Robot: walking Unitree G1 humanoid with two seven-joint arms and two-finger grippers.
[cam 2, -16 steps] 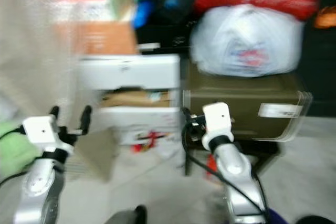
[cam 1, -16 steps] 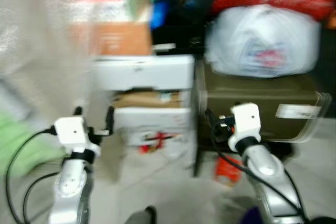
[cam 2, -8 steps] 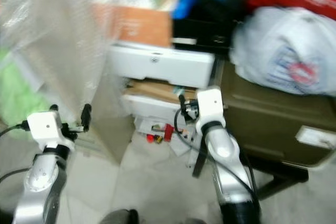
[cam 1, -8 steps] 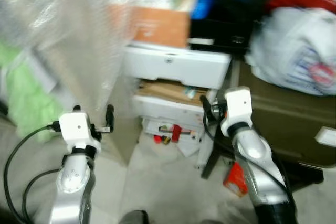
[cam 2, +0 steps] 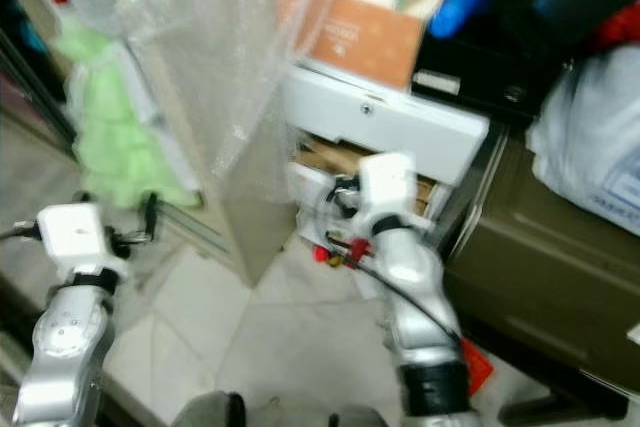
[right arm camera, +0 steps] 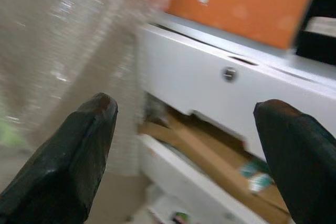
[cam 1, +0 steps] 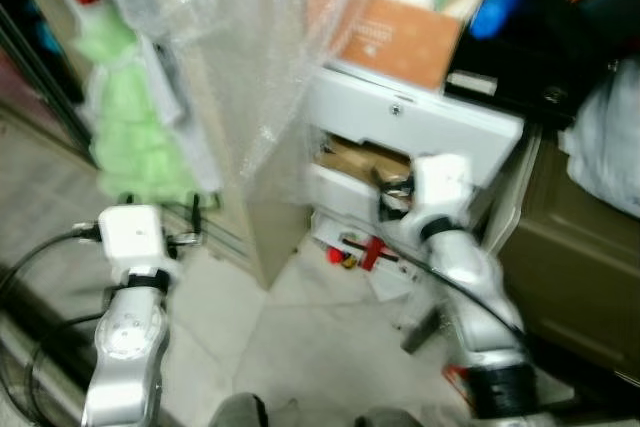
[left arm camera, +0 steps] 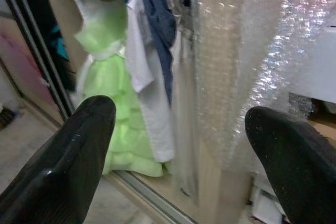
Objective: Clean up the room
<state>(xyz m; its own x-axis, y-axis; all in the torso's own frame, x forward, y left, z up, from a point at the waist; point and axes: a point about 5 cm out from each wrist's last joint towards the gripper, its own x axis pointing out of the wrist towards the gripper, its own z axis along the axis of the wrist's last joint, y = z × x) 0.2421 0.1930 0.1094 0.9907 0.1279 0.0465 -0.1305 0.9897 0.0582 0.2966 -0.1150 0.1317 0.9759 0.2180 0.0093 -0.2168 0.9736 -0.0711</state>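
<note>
From the head views, your left gripper [cam 1: 182,222] hovers at 8 o'clock and your right gripper [cam 2: 335,209] at centre, both carrying nothing.

Left wrist view: jaws spread, facing a green dress [left arm camera: 113,98] hanging beside bubble wrap [left arm camera: 247,51].

Right wrist view: jaws spread toward the white drawer unit [right arm camera: 236,85], where cardboard [right arm camera: 210,148] juts out, probably the clutter you should tidy.

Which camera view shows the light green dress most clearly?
The left wrist view: the light green dress hangs sharp and close between the open left gripper fingers, beside a white garment. In both eye views the dress is a blurred green shape at the left. The right wrist view faces the white drawer unit.
</note>
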